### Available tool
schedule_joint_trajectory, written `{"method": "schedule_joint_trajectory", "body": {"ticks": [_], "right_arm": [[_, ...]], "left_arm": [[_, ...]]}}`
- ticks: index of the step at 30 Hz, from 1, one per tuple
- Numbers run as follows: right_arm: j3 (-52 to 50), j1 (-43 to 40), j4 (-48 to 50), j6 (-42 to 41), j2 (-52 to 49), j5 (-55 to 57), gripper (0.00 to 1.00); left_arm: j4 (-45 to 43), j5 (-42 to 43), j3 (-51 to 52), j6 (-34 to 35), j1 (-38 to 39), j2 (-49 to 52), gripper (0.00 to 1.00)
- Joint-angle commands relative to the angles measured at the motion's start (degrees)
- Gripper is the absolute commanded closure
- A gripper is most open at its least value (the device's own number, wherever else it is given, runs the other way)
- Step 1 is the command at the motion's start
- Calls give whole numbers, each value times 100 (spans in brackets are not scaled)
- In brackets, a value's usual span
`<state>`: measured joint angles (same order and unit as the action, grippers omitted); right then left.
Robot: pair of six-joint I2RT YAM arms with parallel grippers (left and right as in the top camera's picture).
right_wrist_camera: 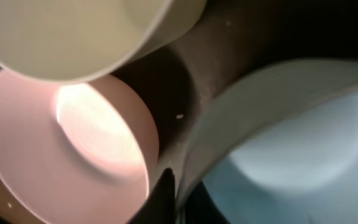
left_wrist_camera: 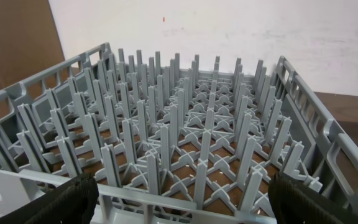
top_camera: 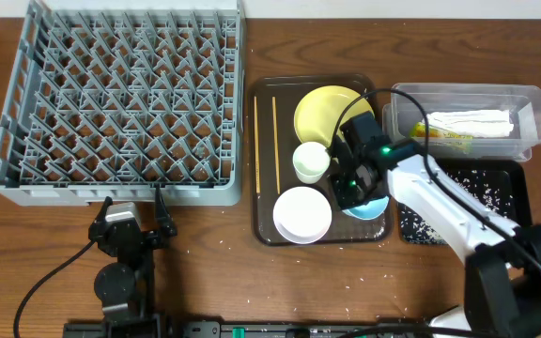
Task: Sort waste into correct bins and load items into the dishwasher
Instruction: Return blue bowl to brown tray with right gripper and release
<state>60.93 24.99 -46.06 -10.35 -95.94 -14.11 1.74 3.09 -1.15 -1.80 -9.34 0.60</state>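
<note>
My right gripper (top_camera: 355, 192) is down on the left rim of the light blue bowl (top_camera: 374, 209). In the right wrist view its fingers (right_wrist_camera: 176, 199) pinch that rim (right_wrist_camera: 291, 155), one finger outside and one inside. The white bowl (top_camera: 302, 214) (right_wrist_camera: 61, 137) and the pale cup (top_camera: 311, 161) (right_wrist_camera: 73, 31) stand just left of it. The yellow plate (top_camera: 327, 108) and two chopsticks (top_camera: 274, 141) lie on the same brown tray. My left gripper (top_camera: 134, 218) (left_wrist_camera: 179, 205) is open and empty in front of the grey dish rack (top_camera: 125, 94) (left_wrist_camera: 185, 124).
The dishes sit on a dark brown serving tray (top_camera: 266, 235). The clear tub (top_camera: 533, 103) at the right holds the white wrapper (top_camera: 472, 120) and the small packet (top_camera: 444, 139). The black tray (top_camera: 517, 188) in front of it holds rice grains (top_camera: 421, 225). A few grains lie on the table.
</note>
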Motion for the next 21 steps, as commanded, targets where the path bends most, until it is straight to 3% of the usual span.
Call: {"method": "schedule_joint_trajectory", "body": {"ticks": [1,8,16,21], "right_arm": [[46,59,-46,122,-74,-138,86],[140,52,-118,120,-70,-157,68],[1381,48,-925,70,-70,-98,65],[1687,48,-483,-533,-79,446,64]], "left_arm": [[208,17,92,-76,-35,-33,12],[208,17,92,-76,-35,-33,12],[208,-9,92,-79,-35,-33,12],[208,-7,92,-76,-35,-33,12]]}}
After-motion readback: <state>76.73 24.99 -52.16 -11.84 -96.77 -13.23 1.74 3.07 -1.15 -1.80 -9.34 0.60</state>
